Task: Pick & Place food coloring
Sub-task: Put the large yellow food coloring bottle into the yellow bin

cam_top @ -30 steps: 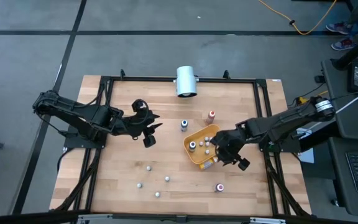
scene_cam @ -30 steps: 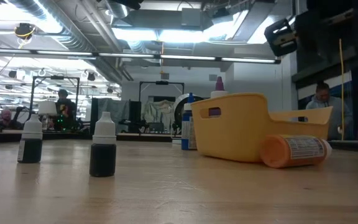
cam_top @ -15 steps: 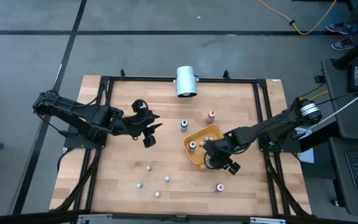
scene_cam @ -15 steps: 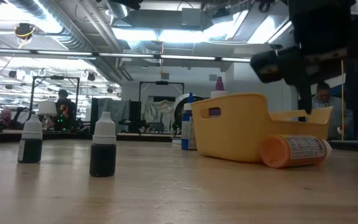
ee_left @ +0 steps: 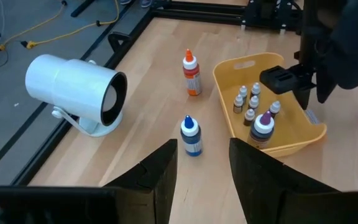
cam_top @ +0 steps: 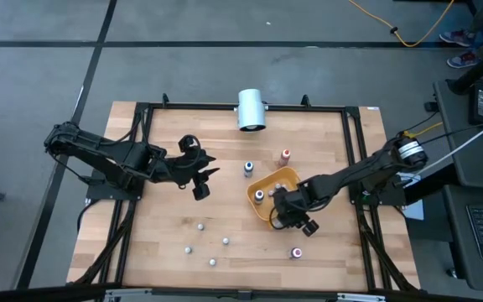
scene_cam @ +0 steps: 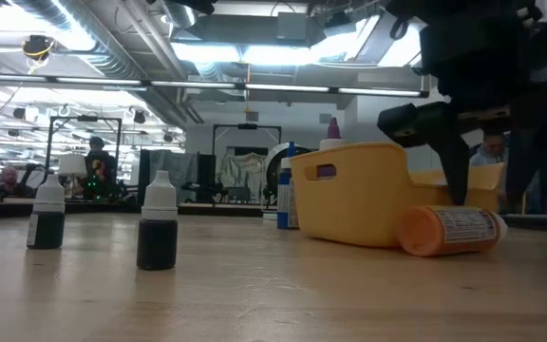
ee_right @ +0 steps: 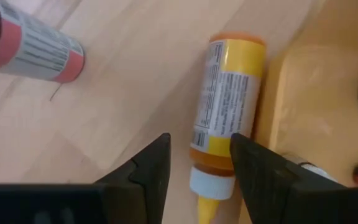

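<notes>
The food coloring is a set of small dropper bottles. Several stand in the orange-yellow tray [ee_left: 272, 134] and several more on the near left of the table [cam_top: 199, 225], two of them close in the low view [scene_cam: 158, 223]. An orange bottle [ee_right: 225, 112] lies on its side against the tray's near wall. My right gripper [ee_right: 201, 168] hangs open just over it, pointing steeply down, one finger on each side of its cap end. My left gripper [ee_left: 201, 162] hovers open and empty at the far left, facing a blue bottle [ee_left: 191, 135].
A white cylinder [cam_top: 251, 109] lies at the far edge. An orange-red bottle [cam_top: 285, 155] stands beyond the tray. A red-labelled bottle [cam_top: 296, 252] sits on the near right, also seen beside my right fingers [ee_right: 33, 46]. Bare wood lies between the left arm and the near bottles.
My right gripper has come down and gone toward the table's left, from beside the tray's right end to just over the lying orange bottle, tipping more steeply downward. The bottles and tray have stayed where they were.
</notes>
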### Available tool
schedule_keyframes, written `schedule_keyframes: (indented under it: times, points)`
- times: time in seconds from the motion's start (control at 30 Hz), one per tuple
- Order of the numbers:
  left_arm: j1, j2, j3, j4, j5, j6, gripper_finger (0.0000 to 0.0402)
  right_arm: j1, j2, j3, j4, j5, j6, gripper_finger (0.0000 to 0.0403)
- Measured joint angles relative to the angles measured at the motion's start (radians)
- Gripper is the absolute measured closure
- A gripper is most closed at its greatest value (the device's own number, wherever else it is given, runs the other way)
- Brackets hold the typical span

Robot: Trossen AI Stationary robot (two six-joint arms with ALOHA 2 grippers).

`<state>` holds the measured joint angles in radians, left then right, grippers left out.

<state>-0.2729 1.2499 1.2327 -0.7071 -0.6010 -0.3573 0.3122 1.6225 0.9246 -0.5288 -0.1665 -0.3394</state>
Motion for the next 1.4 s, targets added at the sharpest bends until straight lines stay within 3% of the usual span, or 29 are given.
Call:
schedule_keyframes:
  times: [0.6,0.7,1.1,1.4]
  points:
    - [0.0,0.0,0.0,0.0,0.0,0.001,0.0261,0.0,0.054,0.001,0.036,-0.043,0.021,0.0234]
    - [0.0,0.0,0.0,0.0,0.0,0.001,0.0261,0.0,0.057,0.001,0.054,-0.098,0.021,0.0231]
    - [0.0,0.0,0.0,0.0,0.009,0.001,0.0261,0.002,0.053,0.0,0.048,-0.142,0.059,0.0146]
    - [0.0,0.0,0.0,0.001,0.009,-0.013,0.0261,0.012,0.094,0.0,0.115,-0.097,0.018,0.0148]
